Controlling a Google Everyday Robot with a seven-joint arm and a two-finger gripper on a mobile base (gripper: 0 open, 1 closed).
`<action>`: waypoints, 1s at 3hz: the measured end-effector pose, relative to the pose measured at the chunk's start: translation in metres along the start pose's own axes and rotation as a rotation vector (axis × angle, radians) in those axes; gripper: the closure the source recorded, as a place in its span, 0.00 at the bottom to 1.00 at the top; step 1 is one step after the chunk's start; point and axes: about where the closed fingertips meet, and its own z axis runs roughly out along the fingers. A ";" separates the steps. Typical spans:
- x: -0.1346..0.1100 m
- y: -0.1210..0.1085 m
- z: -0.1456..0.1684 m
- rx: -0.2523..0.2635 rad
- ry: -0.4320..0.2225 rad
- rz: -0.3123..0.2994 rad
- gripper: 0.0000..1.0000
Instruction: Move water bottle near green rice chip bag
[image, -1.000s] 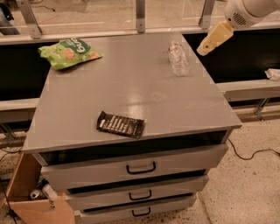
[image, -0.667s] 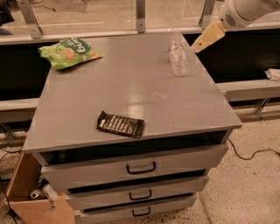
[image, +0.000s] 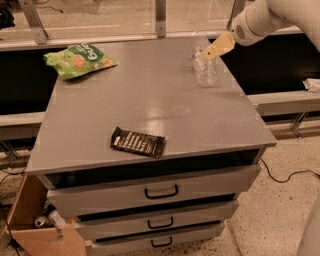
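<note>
Just beside water bottle (image: 205, 71) hovers hand (image: 216, 48), grip unclear; green rice chip bag (image: 80, 60) lettering illegible.

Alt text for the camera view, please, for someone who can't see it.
The gripper hangs by the top of the bottle at the far right of the grey cabinet. The green chip bag lies far left, a dark wrapper near the front.

A white robot arm (image: 265, 20) enters from the upper right corner, angled down and to the left. Its tan end effector (image: 212, 51) hangs just above and right of the water bottle (image: 204, 72), tip close to the bottle's top.
</note>
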 end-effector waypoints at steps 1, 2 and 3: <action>0.003 0.009 0.030 -0.041 0.012 0.081 0.00; 0.008 0.025 0.063 -0.086 0.041 0.143 0.00; 0.016 0.035 0.080 -0.105 0.074 0.168 0.00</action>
